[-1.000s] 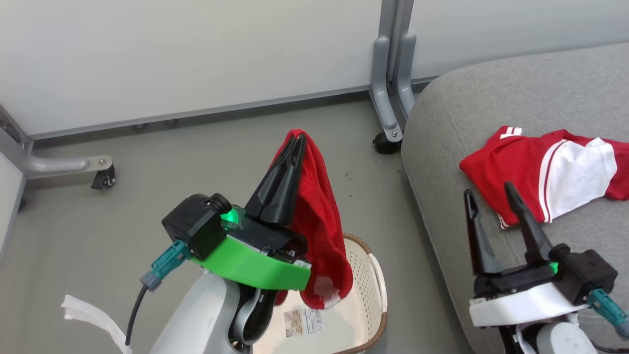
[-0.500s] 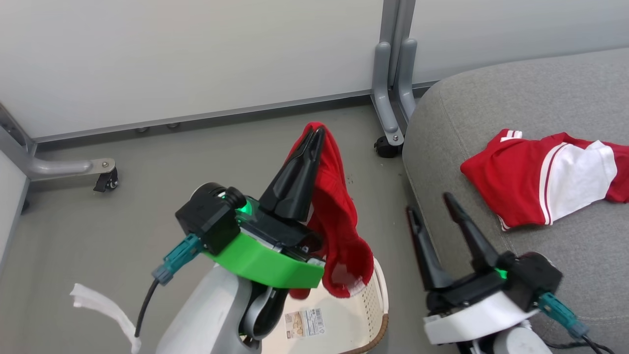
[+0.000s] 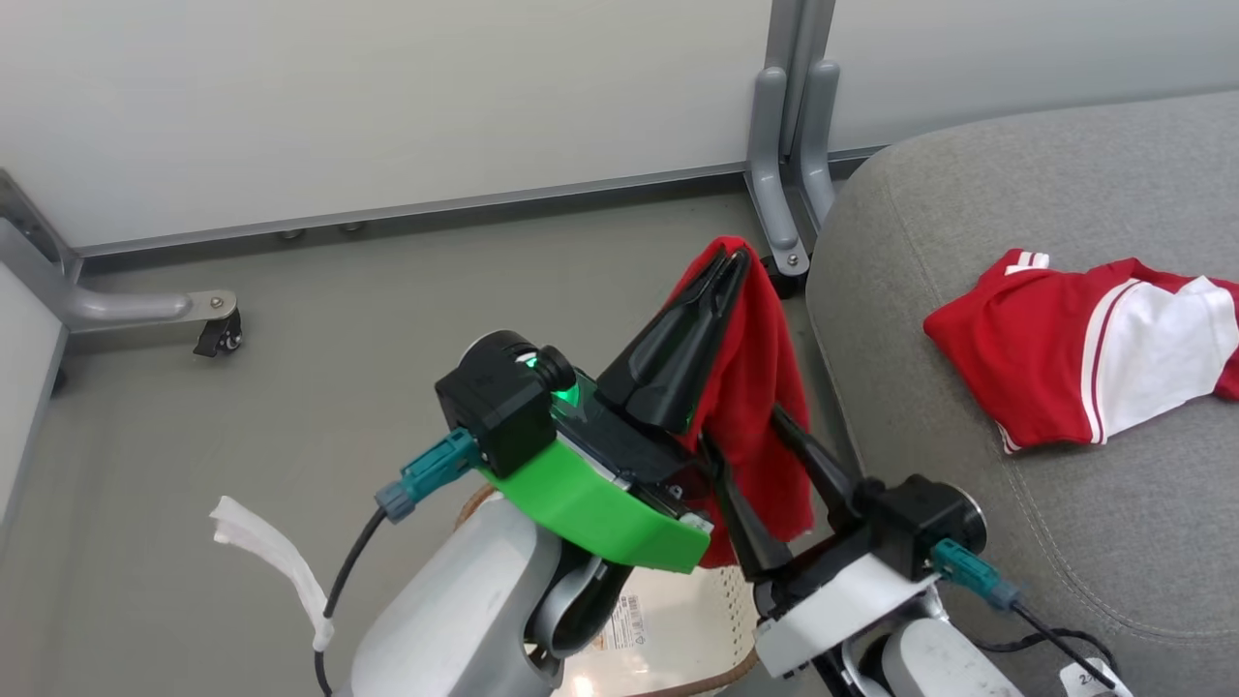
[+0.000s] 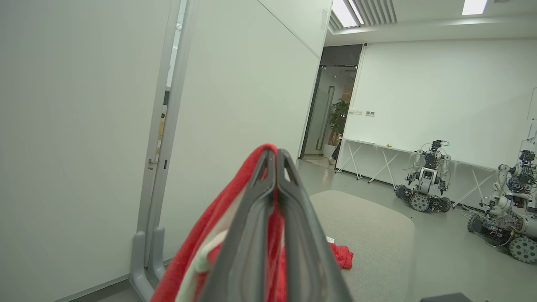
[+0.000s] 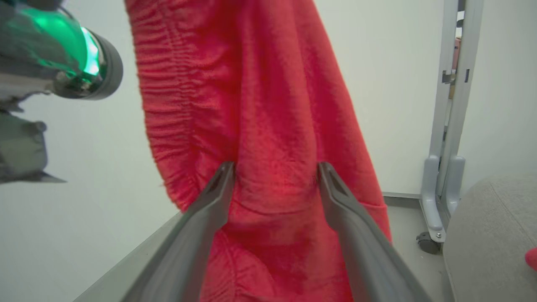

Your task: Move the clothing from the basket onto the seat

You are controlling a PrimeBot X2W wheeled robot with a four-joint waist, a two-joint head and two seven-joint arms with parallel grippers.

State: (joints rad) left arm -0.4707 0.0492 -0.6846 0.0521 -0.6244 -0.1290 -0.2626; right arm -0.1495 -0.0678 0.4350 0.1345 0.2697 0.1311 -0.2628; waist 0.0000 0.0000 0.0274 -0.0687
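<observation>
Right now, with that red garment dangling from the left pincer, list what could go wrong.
1. The left pincer is shut on only a fold of the hanging garment; it might slip and drop to the floor or into the basket.
2. The open right pincer straddles the cloth close beside the left arm; closing or swinging could snag the cloth or knock the arms together.
3. The garment hangs short of the seat; releasing now would likely miss.

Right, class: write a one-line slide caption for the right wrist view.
Open fingers of the right gripper frame the hanging red garment; grey seat at right.
</observation>
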